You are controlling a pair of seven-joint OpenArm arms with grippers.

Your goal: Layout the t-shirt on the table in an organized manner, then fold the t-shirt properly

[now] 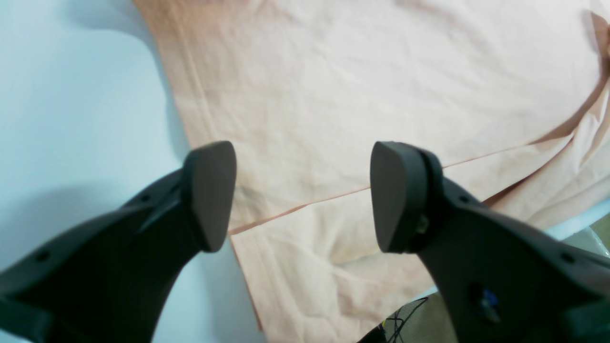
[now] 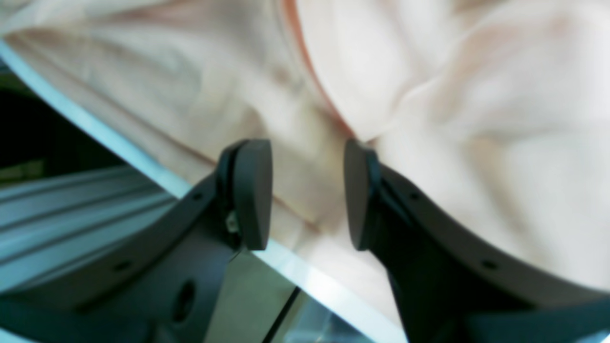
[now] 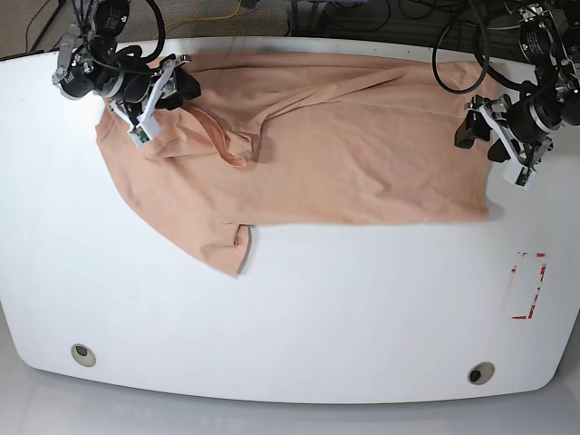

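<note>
The peach t-shirt (image 3: 344, 154) lies spread across the far half of the white table (image 3: 317, 317), body to the right, a sleeve toward the front left. Its collar area near my right gripper (image 3: 177, 91) is bunched. In the right wrist view that gripper (image 2: 307, 195) hovers with its jaws apart over rumpled t-shirt (image 2: 476, 119) cloth by the table's edge (image 2: 119, 143), holding nothing. My left gripper (image 3: 480, 136) stands part open at the shirt's right end. In the left wrist view it (image 1: 305, 195) sits above a folded t-shirt (image 1: 357, 95) edge beside bare table (image 1: 71, 119).
A red-marked rectangle (image 3: 528, 285) lies at the table's right front. Two round grommet holes (image 3: 82, 353) (image 3: 480, 372) sit near the front edge. Cables (image 3: 453, 36) hang behind the far edge. Floor and wires show past the table in both wrist views.
</note>
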